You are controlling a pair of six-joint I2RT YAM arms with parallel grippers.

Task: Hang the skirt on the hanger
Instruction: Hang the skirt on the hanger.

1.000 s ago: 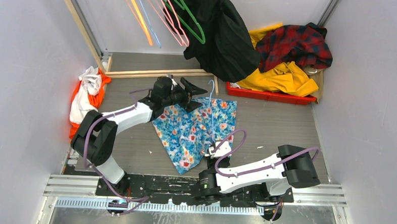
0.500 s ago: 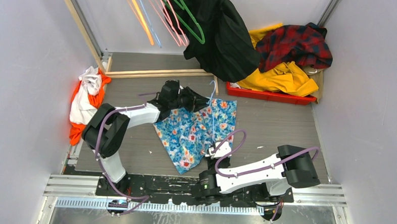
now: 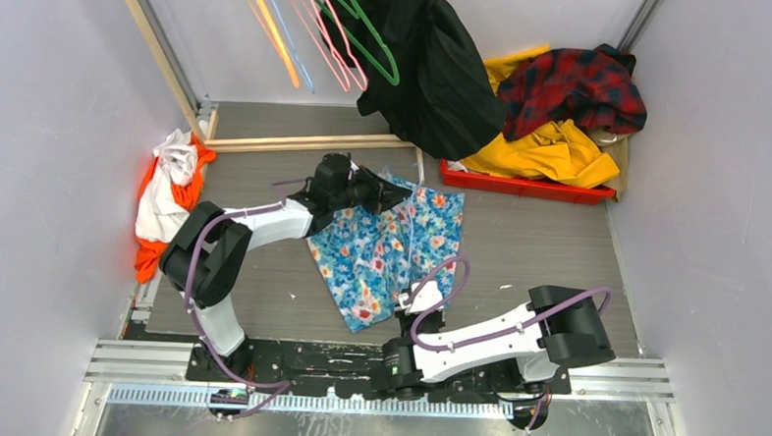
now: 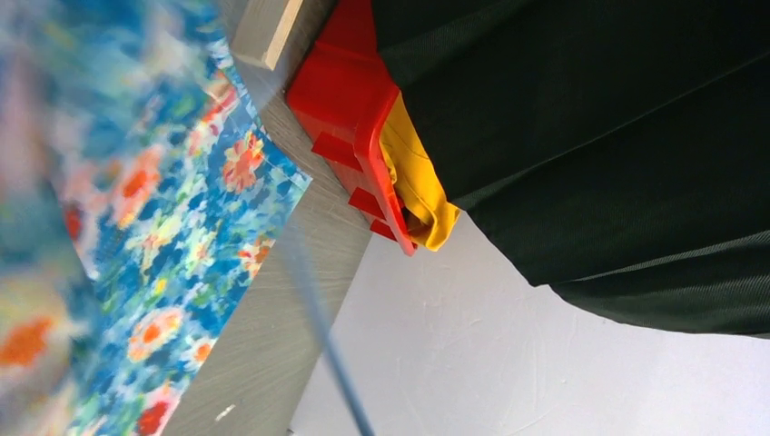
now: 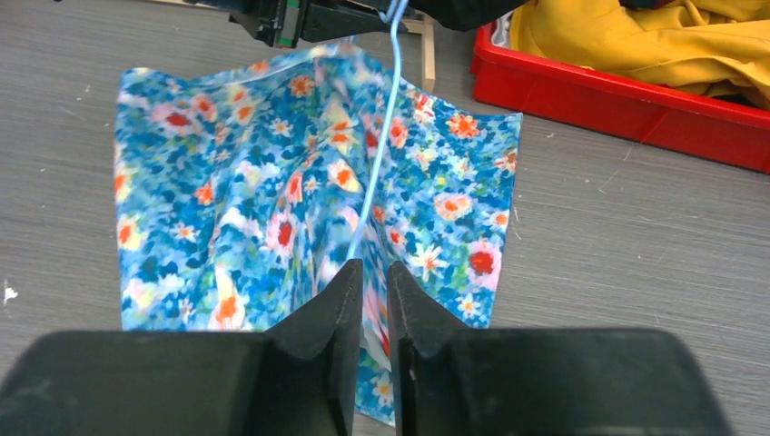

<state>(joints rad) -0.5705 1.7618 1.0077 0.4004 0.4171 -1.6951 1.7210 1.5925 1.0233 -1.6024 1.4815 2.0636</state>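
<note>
- You have the thin blue skirt printed with red, orange and white flowers [image 3: 381, 252] lying spread on the grey wood-grain table [image 3: 548, 255], in the middle, between the two arms.
- The light blue thin wire hanger [image 5: 377, 154] runs over the top of the fabric along a crease, from the skirt's near edge to its far edge. It sits a little right of the skirt's centre line.
- Your right gripper [image 5: 374, 268] is at the skirt's near edge. Its black fingers [image 5: 336, 300] are nearly together, opening to let go of the near end of the hanger wire, which goes straight into the slit between them.
- Your left gripper [image 3: 401, 194] is at the skirt's far edge, at the hanger's far end. Its jaws are closed, and in the right wrist view the fabric rises in a small peak up to them, and it grips the hanger near its hook.
- The left wrist view shows the flowered cloth blurred and very close on its left, with the blue wire crossing in front.
- The red plastic tray [image 3: 526, 187] with the yellow garment [image 3: 547, 151] stands beyond the skirt's far right corner, apart from it.
</note>
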